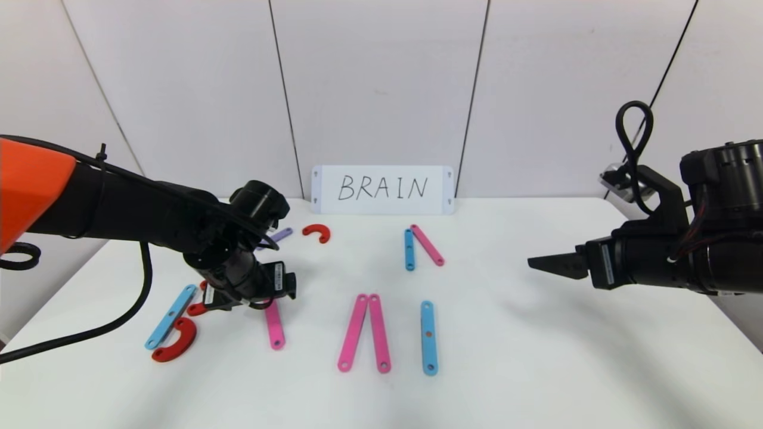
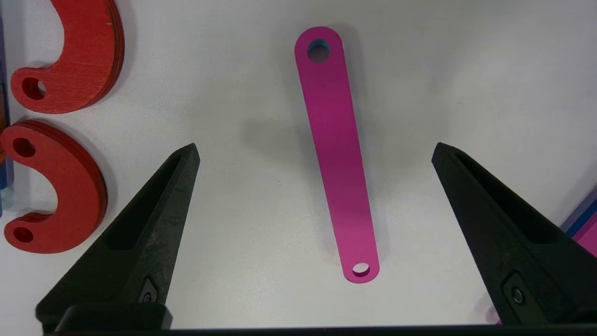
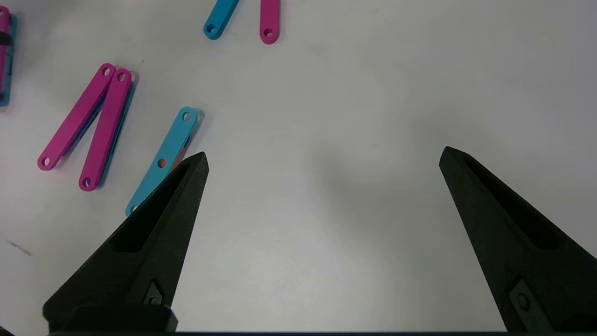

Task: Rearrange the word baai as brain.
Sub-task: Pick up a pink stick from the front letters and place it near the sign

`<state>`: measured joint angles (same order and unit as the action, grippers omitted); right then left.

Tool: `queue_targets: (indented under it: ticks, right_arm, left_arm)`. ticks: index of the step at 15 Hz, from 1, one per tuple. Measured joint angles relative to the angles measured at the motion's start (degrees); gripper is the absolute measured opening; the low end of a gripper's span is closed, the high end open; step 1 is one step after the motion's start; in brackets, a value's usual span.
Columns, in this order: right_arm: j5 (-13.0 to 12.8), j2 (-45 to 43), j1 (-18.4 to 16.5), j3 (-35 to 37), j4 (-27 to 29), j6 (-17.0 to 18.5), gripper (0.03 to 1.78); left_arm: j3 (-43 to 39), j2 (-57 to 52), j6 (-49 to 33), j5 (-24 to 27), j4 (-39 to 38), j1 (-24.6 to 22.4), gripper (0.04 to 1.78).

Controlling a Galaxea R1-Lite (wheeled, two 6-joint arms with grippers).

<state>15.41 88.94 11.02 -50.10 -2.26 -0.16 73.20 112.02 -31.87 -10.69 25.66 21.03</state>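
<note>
The letter pieces lie flat on the white table [image 1: 536, 357]. At the left are a light-blue bar [image 1: 171, 316] and two red C pieces [image 1: 176, 341], then a pink bar [image 1: 274, 325]. Further right, two pink bars [image 1: 365, 341] meet at the top, and a light-blue bar [image 1: 428, 336] lies beside them. My left gripper [image 2: 315, 149] hovers open over the single pink bar [image 2: 338, 158], one finger on each side, not touching it. My right gripper [image 1: 539, 262] hangs open above bare table at the right, holding nothing.
The white card [image 1: 382, 189] reading BRAIN stands at the back. In front of it lie a lilac bar [image 1: 280, 234], a red C piece [image 1: 316, 231], and a light-blue bar [image 1: 409, 249] next to a pink bar [image 1: 427, 244]. A black cable [image 1: 119, 316] trails over the table's left side.
</note>
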Motion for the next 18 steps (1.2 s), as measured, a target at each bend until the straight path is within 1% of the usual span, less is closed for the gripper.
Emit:
queue_targets:
  ticks: [3,4,6,8,9,11,13,14,15,18]
  right_arm:
    - [0.0,0.1,0.1,0.0,0.0,0.0,1.73]
    - [0.0,0.1,0.1,0.0,0.0,0.0,1.73]
    - [0.0,0.2,0.1,0.0,0.0,-0.1,1.73]
    - [0.0,0.2,0.1,0.0,0.0,-0.1,1.73]
    - [0.0,0.2,0.1,0.0,0.0,-0.1,1.73]
    - [0.1,0.2,0.1,0.1,0.0,-0.1,1.73]
    - [0.0,0.2,0.1,0.1,0.0,-0.1,1.73]
    - [0.0,0.2,0.1,0.1,0.0,-0.1,1.73]
    - [0.0,0.2,0.1,0.1,0.0,0.0,1.73]
    - [0.0,0.2,0.1,0.1,0.0,-0.1,1.73]
  left_arm:
    - [-0.9,0.3,-0.1,0.1,-1.4,0.2,1.74]
    - [-1.1,0.5,-0.1,0.1,-1.7,0.3,1.71]
    - [-1.2,0.9,0.0,0.1,-1.7,0.4,1.58]
    - [-1.2,1.2,-0.1,0.2,-1.7,0.4,1.35]
    - [-1.2,1.4,-0.1,0.2,-1.7,0.4,1.19]
    - [-1.2,1.7,0.0,0.2,-1.7,0.6,0.79]
    - [-1.2,1.9,0.0,0.3,-1.7,0.6,0.48]
    - [-1.2,1.9,0.0,0.3,-1.7,0.6,0.35]
    - [-1.3,1.9,0.0,0.3,-1.7,0.6,0.31]
    - [-1.3,1.8,0.0,0.9,-1.7,0.7,0.30]
